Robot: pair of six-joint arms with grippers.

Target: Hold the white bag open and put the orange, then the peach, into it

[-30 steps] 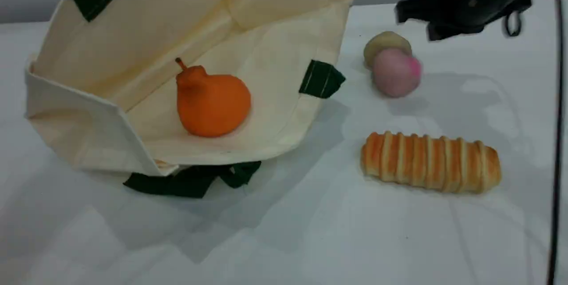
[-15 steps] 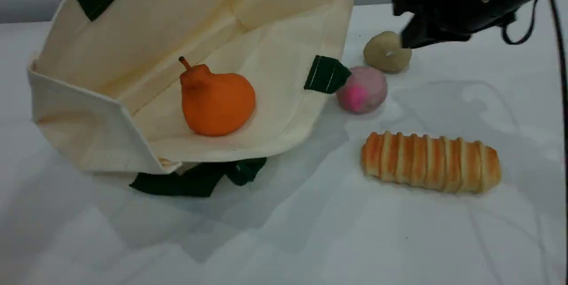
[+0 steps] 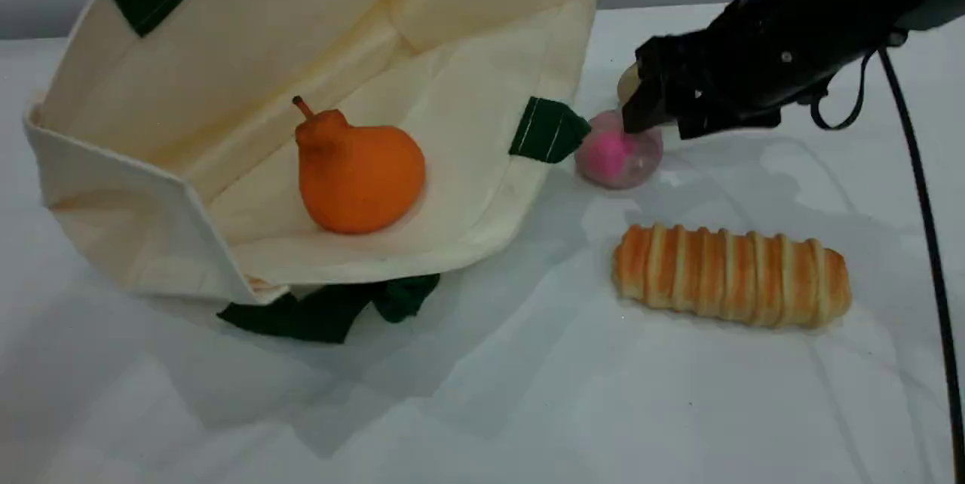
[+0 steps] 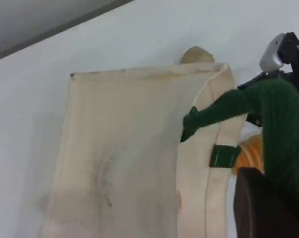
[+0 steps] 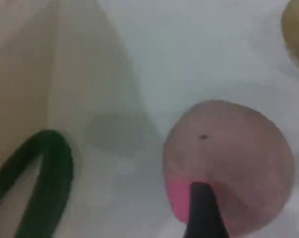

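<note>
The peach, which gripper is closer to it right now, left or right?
Right. The right gripper hangs directly over the peach, one fingertip against its pink patch. The left gripper is up at the white bag, shut on its green rope handle, away from the peach.

**A robot test bench, not a home**

A bare white table [image 3: 482, 408] against a plain grey wall; toy foods lie beside the black right gripper [image 3: 652, 103]: a striped bread loaf [image 3: 731, 275] below it, a beige ball [image 5: 295, 29] behind it.

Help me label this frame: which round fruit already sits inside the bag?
The orange, with its knobbed stem. The pink peach and the beige ball lie outside the white bag on the table.
</note>
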